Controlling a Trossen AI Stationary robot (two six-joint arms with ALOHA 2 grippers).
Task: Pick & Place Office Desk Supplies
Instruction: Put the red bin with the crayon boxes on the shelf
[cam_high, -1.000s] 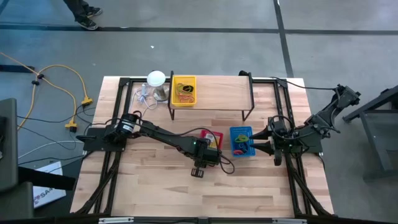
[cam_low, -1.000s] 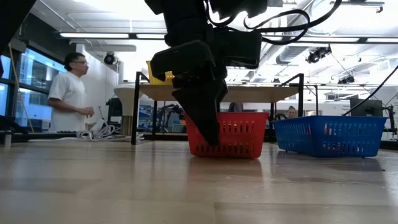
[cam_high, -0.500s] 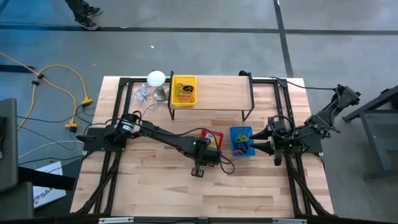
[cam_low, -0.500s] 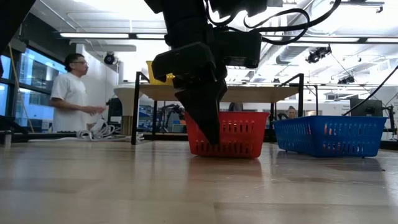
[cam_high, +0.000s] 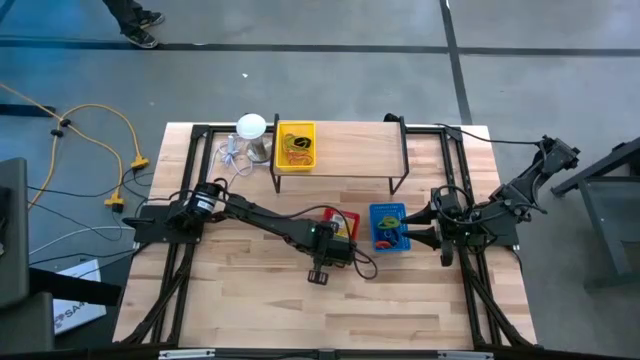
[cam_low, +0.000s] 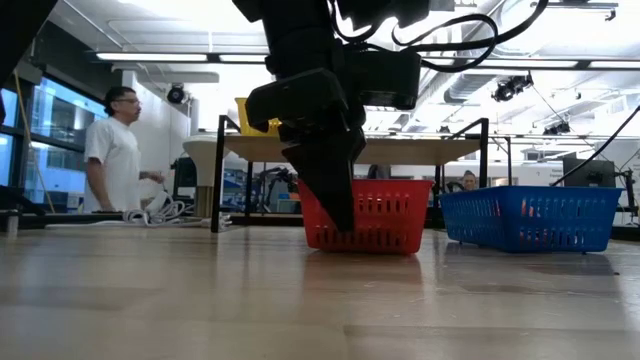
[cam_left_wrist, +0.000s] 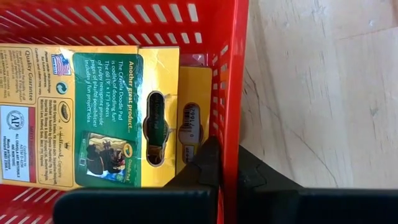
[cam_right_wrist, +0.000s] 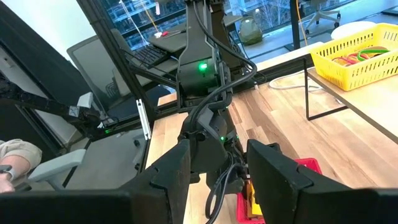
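A red basket (cam_high: 343, 220) stands on the table in front of a low shelf. It holds yellow-and-green card boxes (cam_left_wrist: 112, 112). My left gripper (cam_low: 338, 215) reaches down at the basket's near side and is shut on its wall. A blue basket (cam_high: 388, 227) with small coloured rings stands just right of it. A yellow basket (cam_high: 296, 146) of rubber bands sits on the shelf. My right gripper (cam_high: 418, 237) waits open and raised, right of the blue basket. My left gripper pinches the red basket's near wall at its rim (cam_left_wrist: 229, 146), one finger (cam_left_wrist: 205, 168) inside the basket and the other (cam_left_wrist: 256, 177) outside. The fingers come steeply from above, slanting from the table's left. The basket stands flat on the table.
The black-framed wooden shelf (cam_high: 350, 150) spans the far middle of the table. A white round-topped object with a cable (cam_high: 251, 127) sits at its left end. A person (cam_low: 112, 150) stands beyond the table's far side. Bare wood lies along the near edge (cam_high: 330, 315).
My left gripper has shut on the red basket's near wall without shifting place. The basket has stayed where it was. The person behind the table has moved an arm.
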